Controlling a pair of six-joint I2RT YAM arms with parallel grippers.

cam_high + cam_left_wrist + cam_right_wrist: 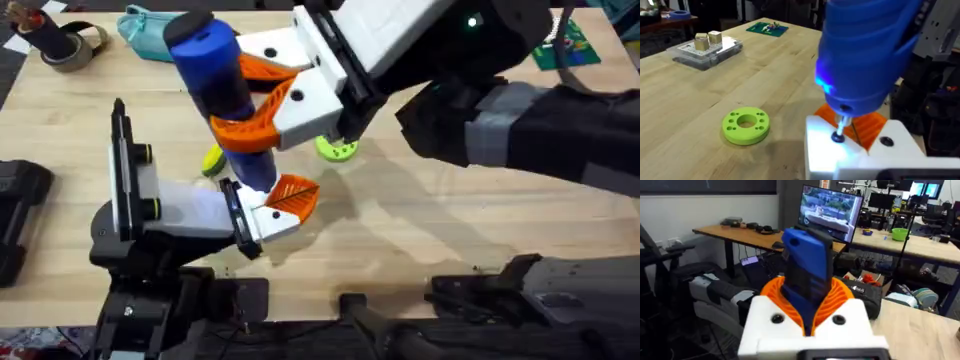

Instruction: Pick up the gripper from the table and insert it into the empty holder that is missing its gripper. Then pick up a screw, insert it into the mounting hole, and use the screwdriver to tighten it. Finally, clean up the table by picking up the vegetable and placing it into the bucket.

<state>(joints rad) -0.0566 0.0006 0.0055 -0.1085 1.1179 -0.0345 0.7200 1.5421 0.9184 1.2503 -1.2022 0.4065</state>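
My right gripper (258, 100) reaches in from the right and is shut on the blue screwdriver (222, 85), which stands nearly upright between its orange pads (840, 297). The screwdriver (865, 55) glows blue near its tip, and its metal bit rests on a dark screw (838, 136) in the white gripper piece (860, 155) with the orange pad. That piece sits at the end of my left gripper (275, 205). The yellow vegetable (212, 160) peeks out behind the screwdriver. A brownish round cup at the far left corner looks like the bucket (38, 30).
A lime-green disc with holes (337, 148) (746, 125) lies just beyond the grippers. A teal pouch (150, 30) and a tape roll (75, 50) sit at the far left. A green board (565, 45) and a clear plastic box (705, 47) sit at the far right.
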